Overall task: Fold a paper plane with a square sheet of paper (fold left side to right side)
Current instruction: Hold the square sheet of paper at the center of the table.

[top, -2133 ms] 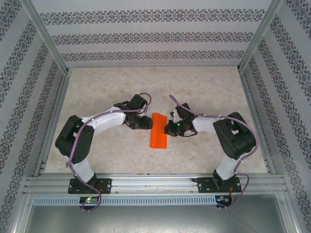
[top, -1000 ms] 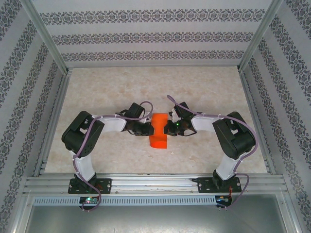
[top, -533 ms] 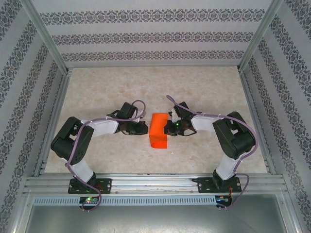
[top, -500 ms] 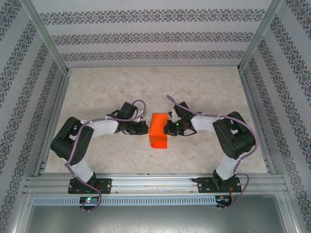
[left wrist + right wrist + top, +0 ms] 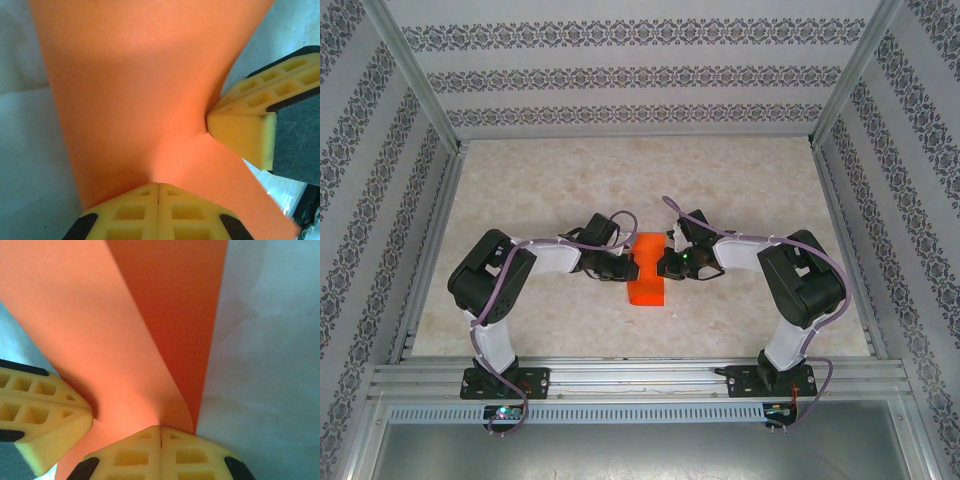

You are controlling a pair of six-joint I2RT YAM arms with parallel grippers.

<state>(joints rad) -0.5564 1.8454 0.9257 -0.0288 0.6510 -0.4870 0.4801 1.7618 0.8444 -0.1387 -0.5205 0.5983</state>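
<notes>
Mid-worktop (image 5: 740, 190), the square sheet of paper (image 5: 646, 282) lies as a narrow orange strip running away from the arm bases, flanked by both arms as I watch from the overhead camera. The left tool (image 5: 627, 266) meets the strip's left edge and the right tool (image 5: 664, 263) its right edge, the two tips near each other across the paper. From the left wrist, that tool's yellow fingers (image 5: 130, 215) are pressed together at the sheet's near edge, with a finger of the right tool pushing a dent into the paper just beside them. From the right wrist, its own fingers (image 5: 190, 455) are likewise closed, and a lighter upper flap curls over a darker layer and runs down to their seam. Whether either tool has a layer nipped between its pads, I cannot tell from this close.
</notes>
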